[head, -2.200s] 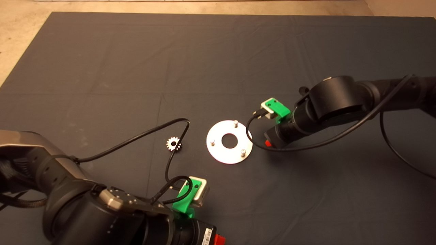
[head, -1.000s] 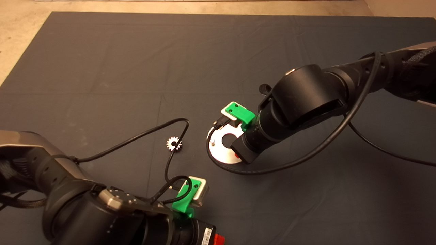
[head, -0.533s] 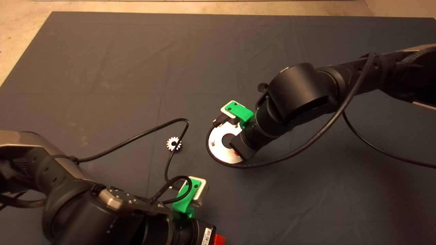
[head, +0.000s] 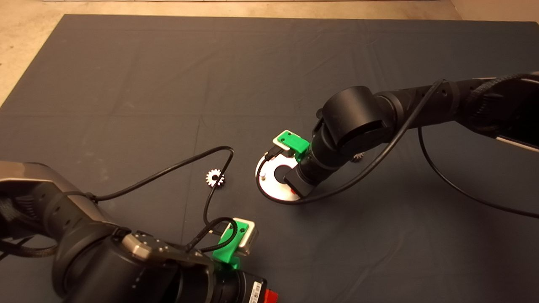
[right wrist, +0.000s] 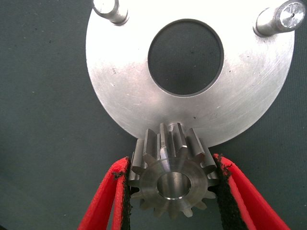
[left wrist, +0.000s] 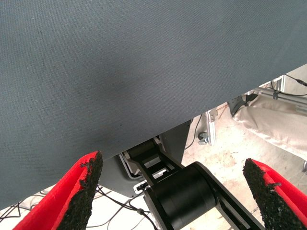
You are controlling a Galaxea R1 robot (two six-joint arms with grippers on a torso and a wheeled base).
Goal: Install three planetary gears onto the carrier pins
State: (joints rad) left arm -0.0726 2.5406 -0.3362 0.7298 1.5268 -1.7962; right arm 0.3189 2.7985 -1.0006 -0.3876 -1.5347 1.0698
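My right gripper (right wrist: 171,187) is shut on a silver planetary gear (right wrist: 171,178), held flat just above the near edge of the round carrier plate (right wrist: 120,96). Two carrier pins (right wrist: 111,9) (right wrist: 280,19) stand bare on the plate's far side; a third is hidden. In the head view the right gripper (head: 294,189) covers the right part of the plate (head: 269,189), and one pin (head: 262,173) shows. A second gear (head: 215,177) lies on the mat left of the plate. Another gear (head: 358,157) peeks out behind the right arm. My left gripper (left wrist: 177,191) is parked open at the lower left.
A black cable (head: 185,166) from the left arm loops across the mat and passes over the gear on the left. The right arm's cable (head: 358,181) hangs around the plate's near side. The mat's front edge and the robot's base show in the left wrist view.
The right arm has swung left from beside the plate to over it, now covering its right part. The gear behind that arm came into view. The left arm has not moved.
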